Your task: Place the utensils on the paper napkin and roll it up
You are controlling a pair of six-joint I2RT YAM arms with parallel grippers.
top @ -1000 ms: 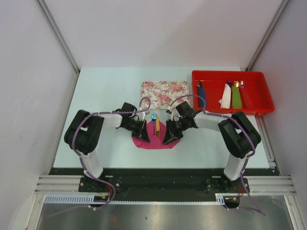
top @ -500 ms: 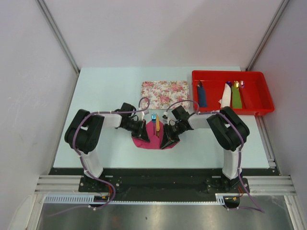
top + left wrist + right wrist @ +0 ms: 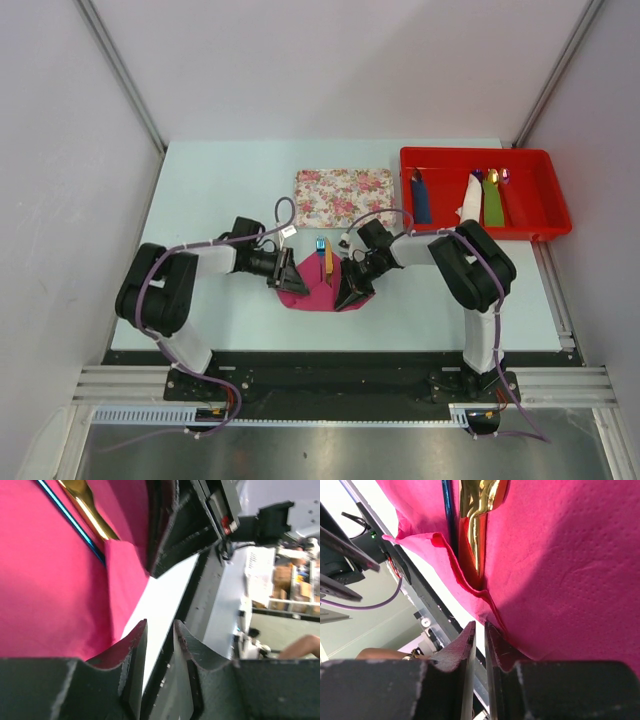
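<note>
Pale green table (image 3: 200, 200): gold knife (image 3: 328, 262) and blue fork (image 3: 320, 243) on pink napkin (image 3: 318, 294); left gripper (image 3: 160, 626) slightly apart; right gripper (image 3: 480, 626) nearly together at napkin edge, grip unclear.

Magenta-pink paper napkin (image 3: 310, 293), shiny gold knife (image 3: 328, 262), dark teal-blue fork (image 3: 320, 243), pale mint table (image 3: 220, 190), a tray (image 3: 344, 195) in pink-and-green floral print, and at far right a red bin (image 3: 480, 152) with blue, white and green rolled bundles (image 3: 493, 203)
</note>
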